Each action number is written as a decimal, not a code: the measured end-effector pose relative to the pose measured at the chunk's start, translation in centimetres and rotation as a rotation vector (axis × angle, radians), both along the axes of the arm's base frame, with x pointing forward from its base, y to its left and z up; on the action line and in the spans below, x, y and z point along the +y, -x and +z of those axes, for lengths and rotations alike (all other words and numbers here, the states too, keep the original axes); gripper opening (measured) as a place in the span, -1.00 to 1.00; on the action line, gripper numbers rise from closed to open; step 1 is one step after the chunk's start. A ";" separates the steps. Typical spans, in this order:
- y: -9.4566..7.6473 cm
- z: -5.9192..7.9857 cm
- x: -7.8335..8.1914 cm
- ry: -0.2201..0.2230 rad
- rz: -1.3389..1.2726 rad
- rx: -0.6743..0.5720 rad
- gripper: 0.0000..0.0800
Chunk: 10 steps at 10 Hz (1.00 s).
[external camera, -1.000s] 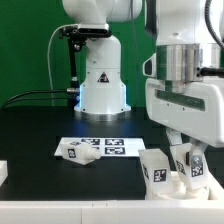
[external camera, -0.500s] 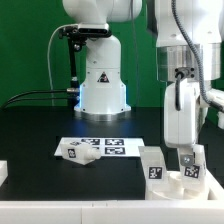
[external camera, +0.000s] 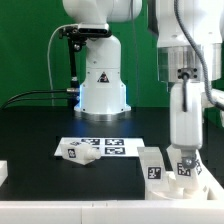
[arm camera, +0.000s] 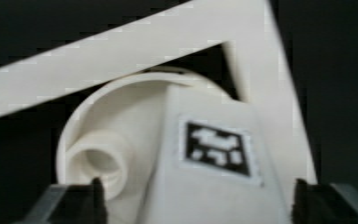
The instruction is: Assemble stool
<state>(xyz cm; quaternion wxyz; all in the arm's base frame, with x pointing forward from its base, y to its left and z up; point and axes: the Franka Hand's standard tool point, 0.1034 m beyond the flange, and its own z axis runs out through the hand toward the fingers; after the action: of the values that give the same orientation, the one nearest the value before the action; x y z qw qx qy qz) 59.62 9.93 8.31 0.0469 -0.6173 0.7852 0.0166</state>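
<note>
I see a flat white marker board [external camera: 117, 148] with black squares lying on the black counter [external camera: 40, 128], and a green wall [external camera: 25, 45] behind it.

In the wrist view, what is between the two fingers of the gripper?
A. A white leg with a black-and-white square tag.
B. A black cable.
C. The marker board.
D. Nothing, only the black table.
A: the wrist view shows a white leg with a square tag filling the space between the fingers of the gripper, which stand wide apart.
</note>
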 end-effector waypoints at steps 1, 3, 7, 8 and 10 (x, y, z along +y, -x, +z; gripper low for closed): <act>-0.2 0.7 -0.1 -0.001 0.098 -0.019 0.47; -0.2 2.4 0.7 -0.014 0.328 -0.033 0.61; 0.0 3.1 1.1 -0.004 0.619 -0.054 0.62; 0.1 3.1 1.2 -0.001 0.673 -0.059 0.62; 0.2 3.2 1.4 0.048 1.114 -0.070 0.62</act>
<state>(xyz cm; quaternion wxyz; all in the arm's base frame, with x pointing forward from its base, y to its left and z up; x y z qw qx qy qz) 59.40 11.30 11.53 0.0432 -0.9400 0.3385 0.0003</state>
